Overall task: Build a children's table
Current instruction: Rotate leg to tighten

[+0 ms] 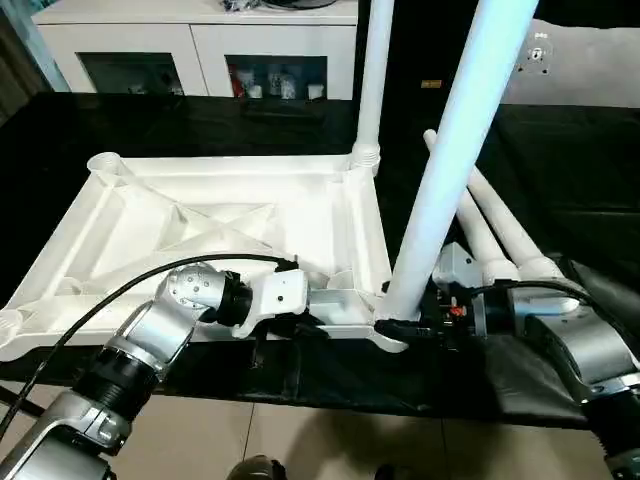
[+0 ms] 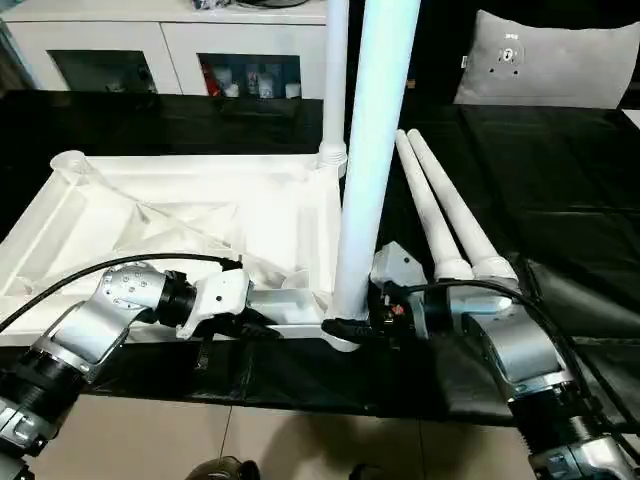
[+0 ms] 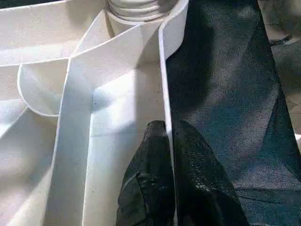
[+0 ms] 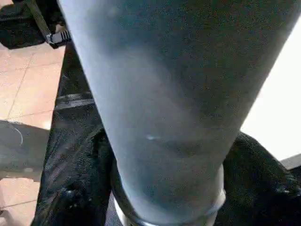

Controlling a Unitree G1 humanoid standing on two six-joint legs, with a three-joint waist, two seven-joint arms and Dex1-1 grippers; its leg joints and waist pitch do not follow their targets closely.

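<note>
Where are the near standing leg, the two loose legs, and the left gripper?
near standing leg (image 1: 440,190), left eye view, mid shaft
loose legs (image 2: 445,225), right eye view, shaft
left gripper (image 3: 169,129), left wrist view, fingertips pinching tabletop wall

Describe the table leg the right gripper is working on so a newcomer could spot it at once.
Start at the upside-down white tabletop on the black-covered work surface. Go to its near corner on the robot's right, where the right gripper brackets the base of a white leg. That leg stands in the near corner socket, nearest the camera; another leg stands at the far corner, and two loose legs lie flat on the cloth.
</note>
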